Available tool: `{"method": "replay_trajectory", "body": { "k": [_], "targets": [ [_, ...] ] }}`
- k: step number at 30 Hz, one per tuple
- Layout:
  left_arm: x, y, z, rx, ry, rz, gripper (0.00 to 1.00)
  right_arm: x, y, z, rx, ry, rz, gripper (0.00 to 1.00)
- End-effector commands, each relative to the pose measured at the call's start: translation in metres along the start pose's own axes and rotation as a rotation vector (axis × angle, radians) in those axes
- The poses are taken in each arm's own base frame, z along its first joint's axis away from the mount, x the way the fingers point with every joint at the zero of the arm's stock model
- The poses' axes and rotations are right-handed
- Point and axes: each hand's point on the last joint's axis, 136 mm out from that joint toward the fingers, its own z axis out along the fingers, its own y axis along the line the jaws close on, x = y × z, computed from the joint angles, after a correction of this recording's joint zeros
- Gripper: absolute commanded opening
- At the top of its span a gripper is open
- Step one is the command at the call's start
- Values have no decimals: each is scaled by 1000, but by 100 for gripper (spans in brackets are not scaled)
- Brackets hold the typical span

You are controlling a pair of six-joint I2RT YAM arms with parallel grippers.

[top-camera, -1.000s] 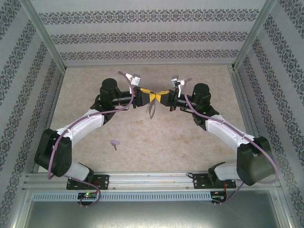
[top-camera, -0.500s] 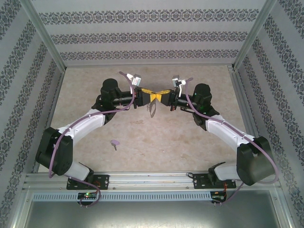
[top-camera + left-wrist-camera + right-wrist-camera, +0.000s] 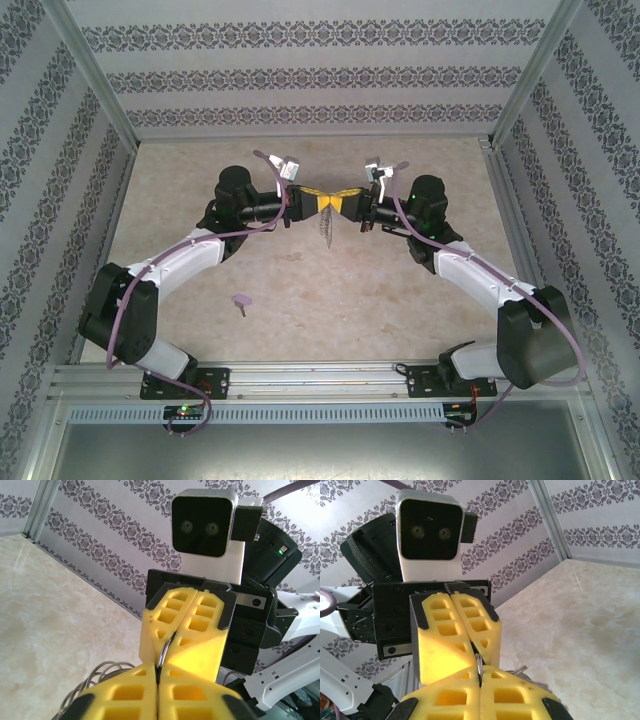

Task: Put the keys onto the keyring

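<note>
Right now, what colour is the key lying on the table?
The key is lilac-purple, best seen in the top external view.

One lilac key (image 3: pixel 241 300), one grey keyring (image 3: pixel 323 227), two end effectors (image 3: pixel 319 204) (image 3: pixel 336 204)

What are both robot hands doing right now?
Left gripper: shut on the grey metal oval keyring.
Right gripper: shut on that keyring too.

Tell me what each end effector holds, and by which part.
Both hold the keyring: the left end effector and right end effector, tip to tip, each pinch its thin metal rim, with the rest hanging below.
</note>
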Motion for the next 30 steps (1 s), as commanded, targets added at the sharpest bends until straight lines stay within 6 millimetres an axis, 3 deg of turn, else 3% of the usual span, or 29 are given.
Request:
{"method": "replay_trajectory", "body": {
  "k": [1,3,7,12,16,30],
  "targets": [
    [-19,-15,5,39,-40,72,0,-7,4,-2,-25,-17,-29,5],
    [-19,-13,5,28,-32,79,0,-12,0,-8,-3,-35,-21,27],
    [-17,-11,6,9,-5,101,0,-29,-10,-35,85,-111,-11,49],
    [-12,-8,6,-20,52,140,0,-37,-13,-58,169,-160,6,54],
    [-6,-7,4,-47,127,182,0,-32,-11,-61,184,-138,19,55],
    [3,-20,2,17,250,225,0,-7,6,-35,27,-7,-10,51]
  ]
}}
